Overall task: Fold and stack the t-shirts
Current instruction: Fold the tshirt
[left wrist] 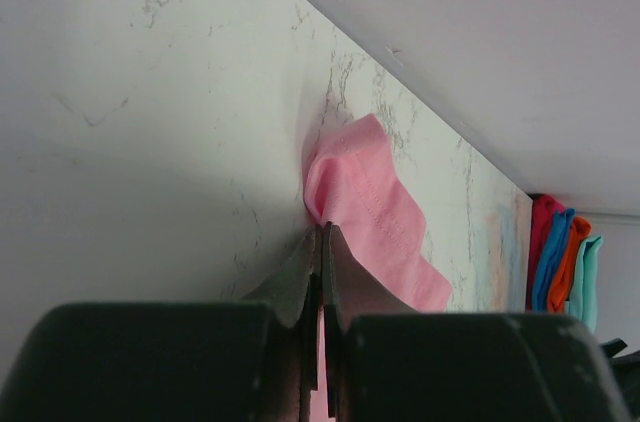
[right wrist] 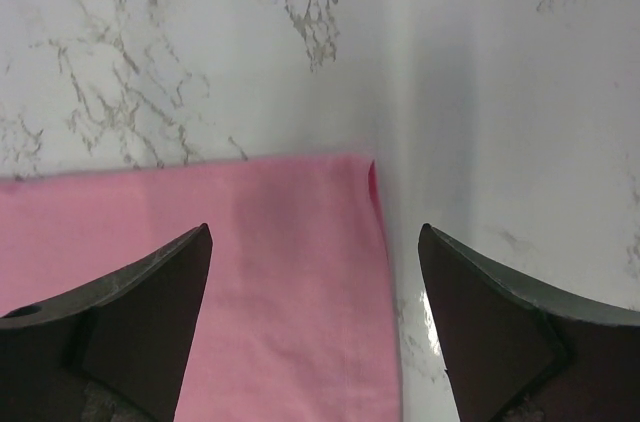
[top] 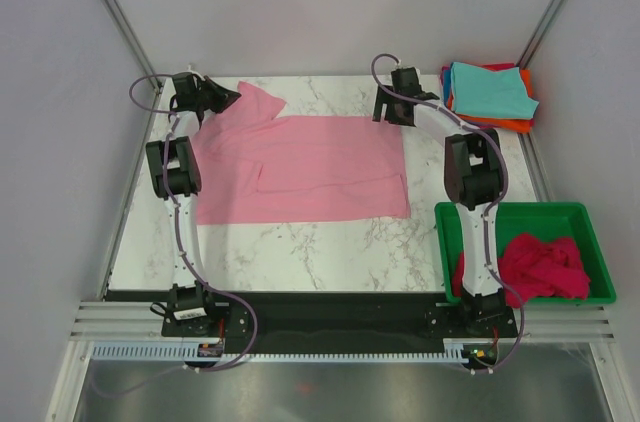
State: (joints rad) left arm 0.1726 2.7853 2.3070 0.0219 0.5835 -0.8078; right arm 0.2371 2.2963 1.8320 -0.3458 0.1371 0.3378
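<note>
Pink shirt (top: 300, 167): lay mid-table with its near side already folded in, long axis left to right in the top view. The straight edge at the right was probably the hem, so the neck end likely pointed left. One sleeve stuck out toward the far-left corner.

Left gripper (top: 222, 95): at that far-left sleeve, jaws closed on a pinch of pink cloth, which bunched up just beyond the tips.

Right gripper (right wrist: 315, 242): above the shirt's far-right corner, jaws wide open and holding nothing, the corner between them.

Step, as judged: taking the two far ends for a fold. The next move called for the right jaws to drop and close on the corner, then for both arms to carry the far edge evenly toward the near one.

Table (top: 300, 242): marble-patterned.

Stack (top: 490, 92): folded shirts at the far right, teal on top.

Bin (top: 510, 210): green, near right, holding a crumpled magenta shirt (top: 545, 264).
</note>
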